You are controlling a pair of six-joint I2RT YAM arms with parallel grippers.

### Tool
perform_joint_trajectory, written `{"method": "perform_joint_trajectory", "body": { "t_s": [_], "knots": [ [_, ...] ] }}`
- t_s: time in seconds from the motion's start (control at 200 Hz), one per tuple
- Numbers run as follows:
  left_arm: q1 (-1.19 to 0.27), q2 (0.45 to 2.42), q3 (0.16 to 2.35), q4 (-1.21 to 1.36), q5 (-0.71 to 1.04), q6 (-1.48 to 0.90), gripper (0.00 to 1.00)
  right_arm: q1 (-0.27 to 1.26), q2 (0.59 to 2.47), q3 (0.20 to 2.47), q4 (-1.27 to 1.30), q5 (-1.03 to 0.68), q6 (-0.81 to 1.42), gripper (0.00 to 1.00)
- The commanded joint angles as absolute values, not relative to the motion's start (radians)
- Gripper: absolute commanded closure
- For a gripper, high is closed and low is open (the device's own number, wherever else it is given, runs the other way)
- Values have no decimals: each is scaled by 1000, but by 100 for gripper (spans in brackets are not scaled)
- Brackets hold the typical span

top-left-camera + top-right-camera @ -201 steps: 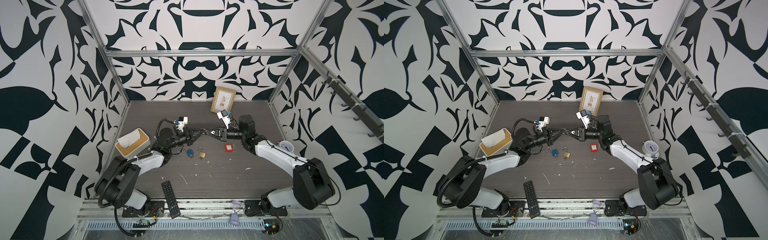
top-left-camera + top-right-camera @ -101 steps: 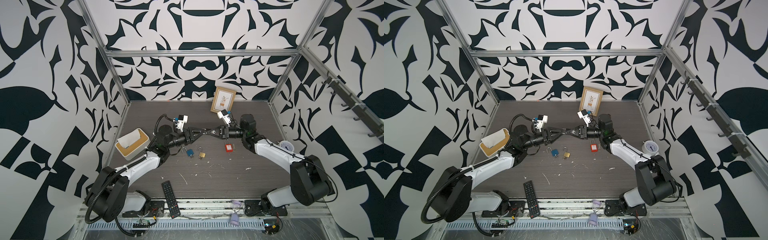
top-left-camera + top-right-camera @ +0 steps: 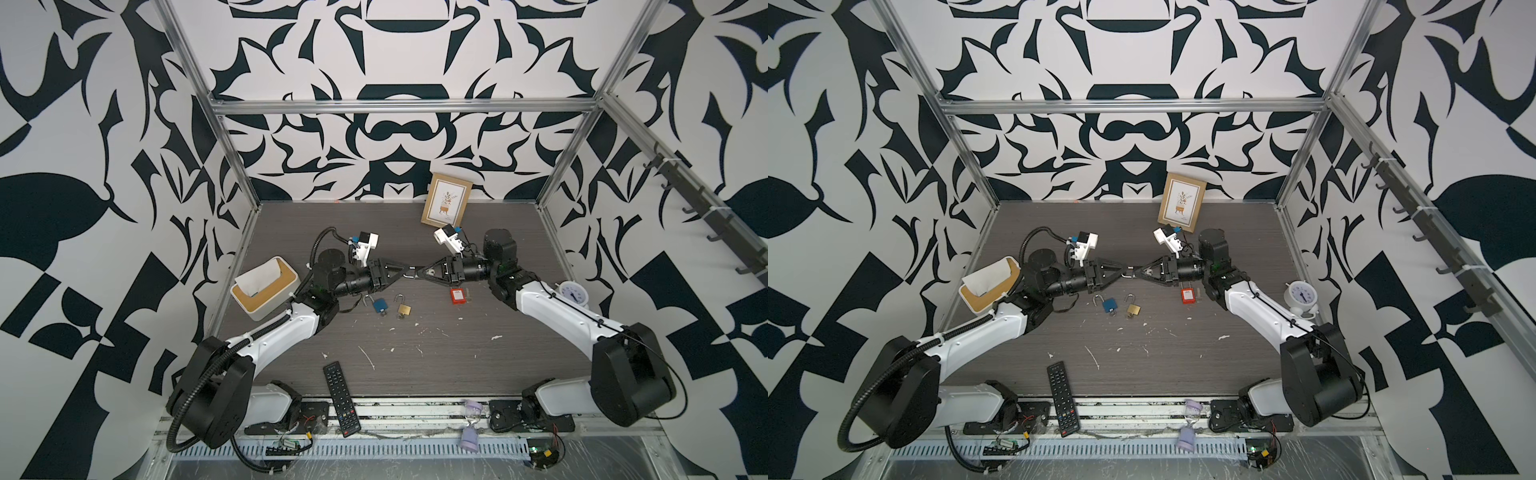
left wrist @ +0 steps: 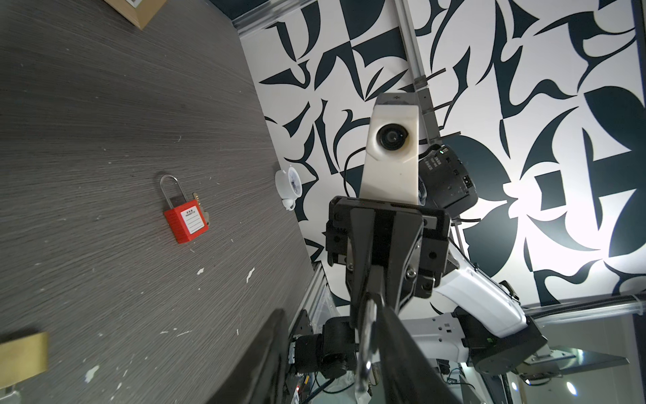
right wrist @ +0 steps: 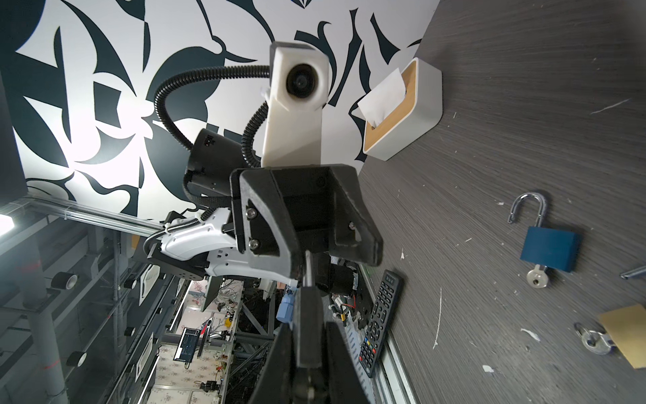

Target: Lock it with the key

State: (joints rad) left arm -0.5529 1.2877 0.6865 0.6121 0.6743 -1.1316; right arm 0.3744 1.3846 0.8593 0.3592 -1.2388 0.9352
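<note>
So both arms meet nose to nose above the dark wood-grain table. The right gripper is clamped tight on what looks like a small black padlock, held in mid-air between the two. Its silver shackle pokes in between the fingers of the left gripper, which are spread apart around it. Lying on the table below: a blue padlock and a brass padlock, shackles swung open, plus a red padlock nearer the right arm.
</note>
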Motion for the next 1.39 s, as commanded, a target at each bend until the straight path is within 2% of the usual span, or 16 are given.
{"method": "perform_joint_trajectory", "body": {
  "t_s": [0.0,0.1,0.335,0.635,0.785,1.025,1.17,1.39],
  "knots": [
    [-556,1224,715,569,678,-1086,59,370,1377,871,378,-1279,909,100],
    [-557,1213,717,551,681,-1079,64,369,1389,873,385,-1283,910,100],
    [-557,1236,719,539,679,-1082,66,369,1387,878,397,-1281,919,100],
    [-568,1244,726,538,686,-1080,80,370,1385,877,401,-1276,922,100],
    [-569,1244,728,533,685,-1076,81,369,1386,879,409,-1274,925,100],
    [-575,1257,732,530,686,-1075,88,370,1387,880,427,-1272,936,100],
    [-575,1262,733,531,683,-1075,100,370,1388,874,441,-1271,950,100],
    [-583,1267,744,539,687,-1077,100,376,1393,871,452,-1265,948,100]
  ]
}}
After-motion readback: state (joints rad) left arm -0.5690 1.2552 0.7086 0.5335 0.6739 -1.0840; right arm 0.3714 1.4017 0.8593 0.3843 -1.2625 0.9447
